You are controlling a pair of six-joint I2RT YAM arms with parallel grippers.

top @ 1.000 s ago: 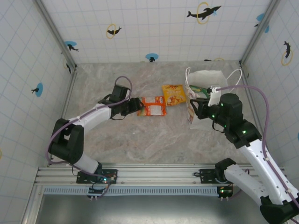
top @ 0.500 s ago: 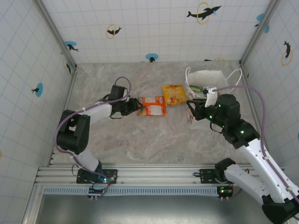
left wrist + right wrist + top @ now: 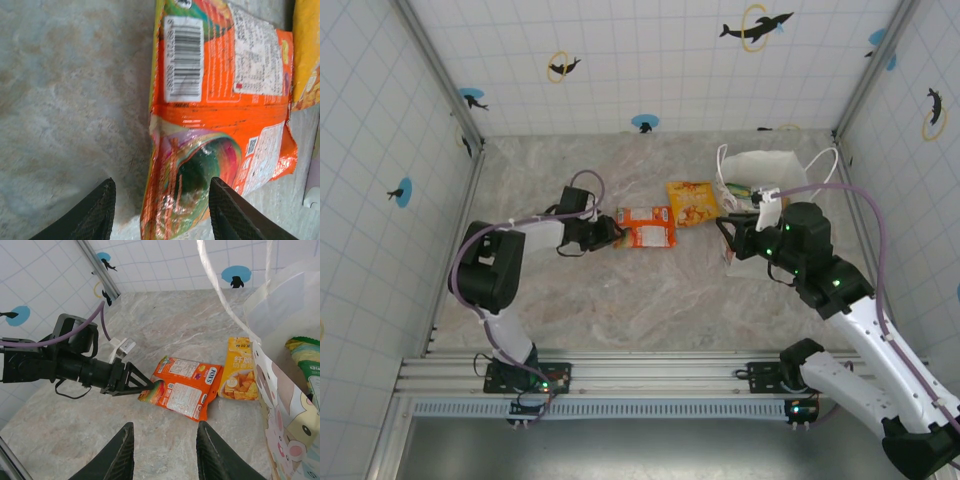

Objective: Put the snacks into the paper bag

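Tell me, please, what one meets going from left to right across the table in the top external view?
left gripper → orange packet → yellow packet → paper bag. The right gripper overlaps the bag, so it is left out.

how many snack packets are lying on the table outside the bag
2: the orange packet mid-table, its end between the left end effector's open fingers, and the yellow packet just right of it, beside the bag. More packets sit inside the bag, partly hidden.
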